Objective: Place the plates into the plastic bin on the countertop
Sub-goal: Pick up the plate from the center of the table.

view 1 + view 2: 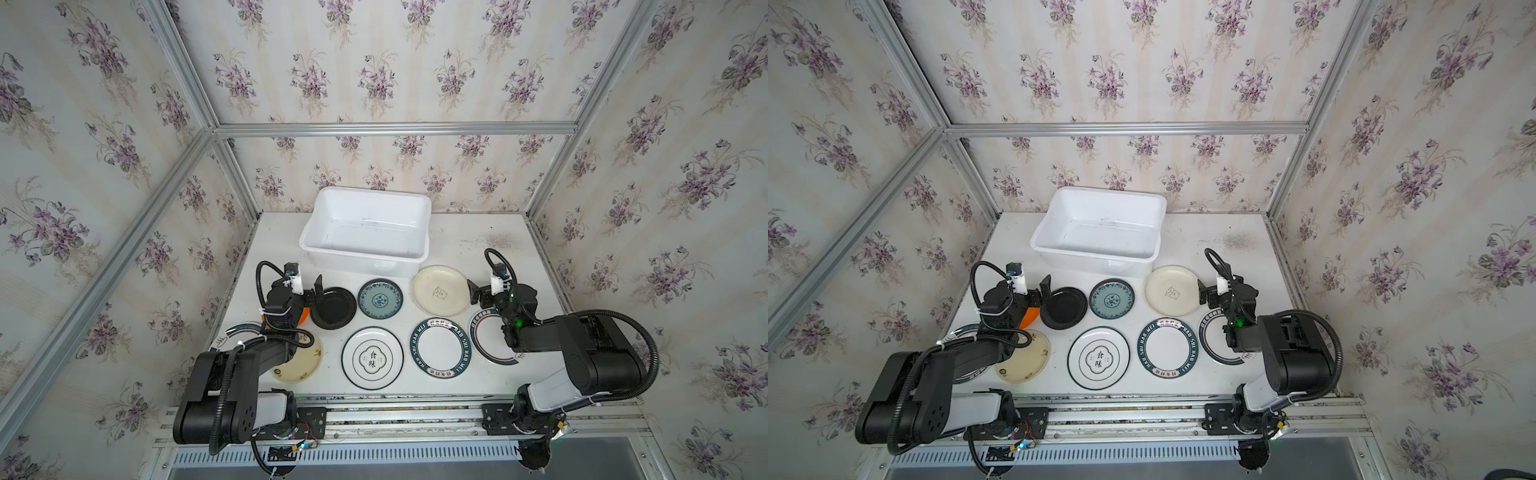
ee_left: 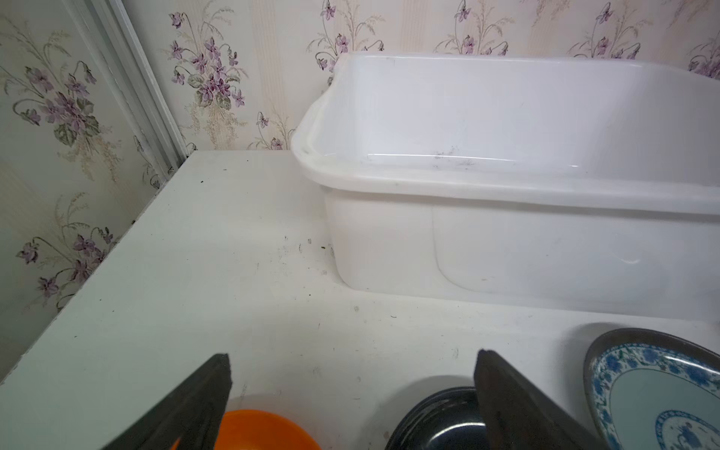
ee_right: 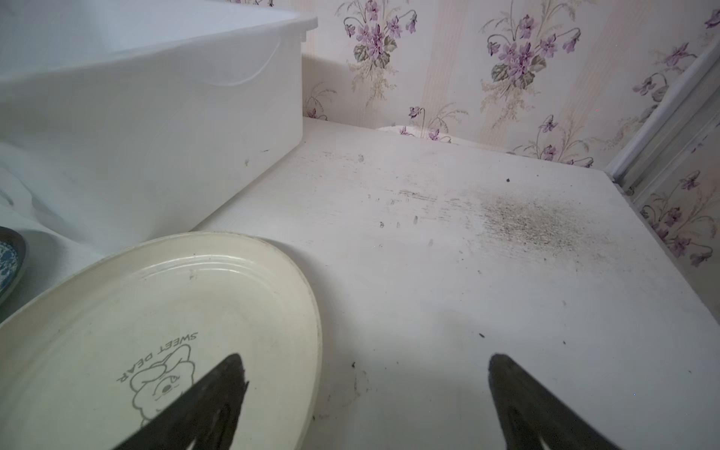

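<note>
L grip (image 2: 352, 360): I saw jaws spread wide, nothing held, above black plate (image 1: 334, 308) rim.
R grip (image 3: 366, 361): also wide, nothing held, at cream plate (image 1: 440, 291) edge.
Plastic bin (image 1: 361, 252): stood at back of countertop (image 1: 469, 241).
Plates (image 1: 372, 358): lay flat in front of bin.

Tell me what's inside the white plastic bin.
Nothing: in both top views the plastic bin shows only a bare white floor with faint dark scuff marks. Its near rim hides the inner face of the near wall and the floor's nearest edge.
</note>
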Controlling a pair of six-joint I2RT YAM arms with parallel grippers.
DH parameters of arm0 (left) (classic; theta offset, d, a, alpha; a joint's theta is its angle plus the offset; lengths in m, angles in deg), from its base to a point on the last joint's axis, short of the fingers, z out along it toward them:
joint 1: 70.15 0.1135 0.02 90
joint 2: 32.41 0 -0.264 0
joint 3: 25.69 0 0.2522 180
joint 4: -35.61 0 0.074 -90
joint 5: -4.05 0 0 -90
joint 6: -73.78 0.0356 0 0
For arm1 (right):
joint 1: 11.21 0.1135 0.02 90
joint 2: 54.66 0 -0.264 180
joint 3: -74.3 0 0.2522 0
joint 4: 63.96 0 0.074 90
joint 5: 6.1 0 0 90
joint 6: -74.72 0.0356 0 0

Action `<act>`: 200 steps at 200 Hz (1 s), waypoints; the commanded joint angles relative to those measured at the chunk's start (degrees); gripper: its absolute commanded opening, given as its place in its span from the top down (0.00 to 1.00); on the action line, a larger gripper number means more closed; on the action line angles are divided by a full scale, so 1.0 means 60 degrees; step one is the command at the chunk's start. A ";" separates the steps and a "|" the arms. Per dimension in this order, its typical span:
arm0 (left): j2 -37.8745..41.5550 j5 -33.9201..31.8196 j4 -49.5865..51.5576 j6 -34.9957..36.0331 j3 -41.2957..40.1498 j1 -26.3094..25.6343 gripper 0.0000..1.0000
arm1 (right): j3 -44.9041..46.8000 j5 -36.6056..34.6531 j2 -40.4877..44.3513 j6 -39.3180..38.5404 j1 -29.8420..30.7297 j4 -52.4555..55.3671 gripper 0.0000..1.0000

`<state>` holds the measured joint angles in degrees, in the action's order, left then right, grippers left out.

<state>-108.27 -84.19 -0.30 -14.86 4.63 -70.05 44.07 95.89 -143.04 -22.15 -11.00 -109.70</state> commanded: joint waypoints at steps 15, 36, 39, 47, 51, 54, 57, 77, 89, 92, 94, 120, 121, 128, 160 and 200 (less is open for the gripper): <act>-0.0014 0.0044 -0.0408 0.0062 0.0082 0.0013 0.01 | 0.0591 -0.0222 -0.0087 0.0179 0.0009 -0.1674 0.00; -0.0012 0.0038 -0.0408 0.0059 0.0082 0.0013 0.01 | 0.0511 -0.0353 -0.0058 0.0208 0.0009 -0.1510 0.00; -0.0014 0.0043 -0.0408 0.0068 0.0090 0.0013 0.01 | 0.0505 -0.0377 -0.0064 0.0221 0.0008 -0.1499 0.00; 0.0000 0.0040 -0.0408 0.0056 0.0082 0.0013 0.01 | 0.0493 -0.0427 -0.0065 0.0235 0.0009 -0.1494 0.00; -0.0012 0.0038 -0.0408 0.0058 0.0082 0.0013 0.01 | 0.0495 -0.0434 -0.0065 0.0241 0.0009 -0.1486 0.00; -0.0003 0.0043 -0.0408 0.0052 0.0082 0.0013 0.01 | 0.0501 -0.0444 -0.0052 0.0251 0.0009 -0.1480 0.00; 0.0000 0.0044 -0.0408 0.0076 0.0082 0.0013 0.01 | 0.0489 -0.0445 -0.0071 0.0252 0.0009 -0.1479 0.00; -0.0019 0.0040 -0.0408 0.0052 0.0082 0.0013 0.01 | 0.0489 -0.0453 -0.0065 0.0252 0.0009 -0.1474 0.00; -0.0014 0.0036 -0.0408 0.0064 0.0082 0.0013 0.01 | 0.0485 -0.0486 -0.0065 0.0265 0.0009 -0.1464 0.00; -0.0014 0.0041 -0.0408 0.0052 0.0082 0.0013 0.01 | 0.0485 -0.0489 -0.0065 0.0267 0.0002 -0.1464 0.00; -0.0014 0.0036 -0.0408 0.0058 0.0082 0.0013 0.01 | 0.0484 -0.0497 -0.0065 0.0267 0.0004 -0.1464 0.00; -0.0013 0.0043 -0.0408 0.0064 0.0082 0.0013 0.01 | 0.0482 -0.0548 -0.0065 0.0281 0.0009 -0.1457 0.00; -0.0014 0.0043 -0.0408 0.0065 0.0082 0.0013 0.01 | 0.0485 -0.0548 -0.0065 0.0281 0.0002 -0.1453 0.00; -0.0012 0.0044 -0.0408 0.0062 0.0082 0.0013 0.01 | 0.0489 -0.0561 -0.0065 0.0281 0.0009 -0.1464 0.00; 0.0001 0.0044 -0.0408 0.0067 0.0081 0.0013 0.01 | 0.0473 -0.0578 -0.0065 0.0296 0.0009 -0.1442 0.00; -0.0001 0.0044 -0.0408 0.0050 0.0082 0.0013 0.01 | -0.0169 -0.0138 0.0018 0.0150 0.0009 -0.0145 0.00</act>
<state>-108.27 -84.19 -0.30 -14.86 4.65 -70.03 45.97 93.10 -143.42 -21.11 -11.02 -114.18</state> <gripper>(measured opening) 0.993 0.997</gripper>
